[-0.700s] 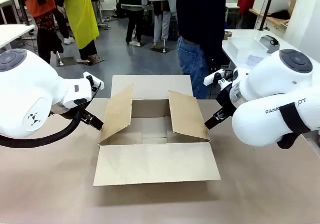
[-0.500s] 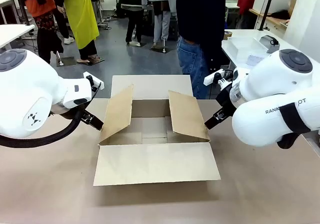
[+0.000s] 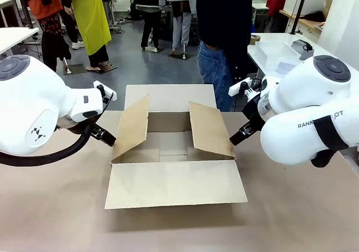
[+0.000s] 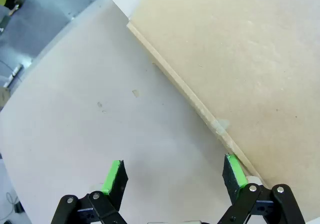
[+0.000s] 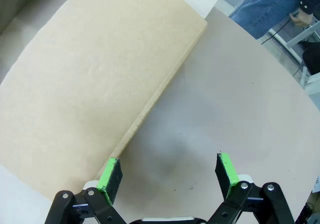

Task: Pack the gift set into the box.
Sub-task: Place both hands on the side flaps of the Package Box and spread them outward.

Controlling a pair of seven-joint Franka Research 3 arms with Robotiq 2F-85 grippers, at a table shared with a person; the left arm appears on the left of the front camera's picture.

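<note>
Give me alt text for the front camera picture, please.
An open brown cardboard box sits on the table with its four flaps open. The left pincer is beside its left flap, and the right pincer is beside its right flap. A person stands at the far side.

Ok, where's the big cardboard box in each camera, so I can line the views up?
Front view: the box sits mid-table, flaps open.
Left wrist view: one flap of it covers the upper right, its edge slanting down to the left pincer.
Right wrist view: another flap covers the upper left, its edge slanting down to the right pincer.
Shared landmark: the beige table beside the flaps.
</note>
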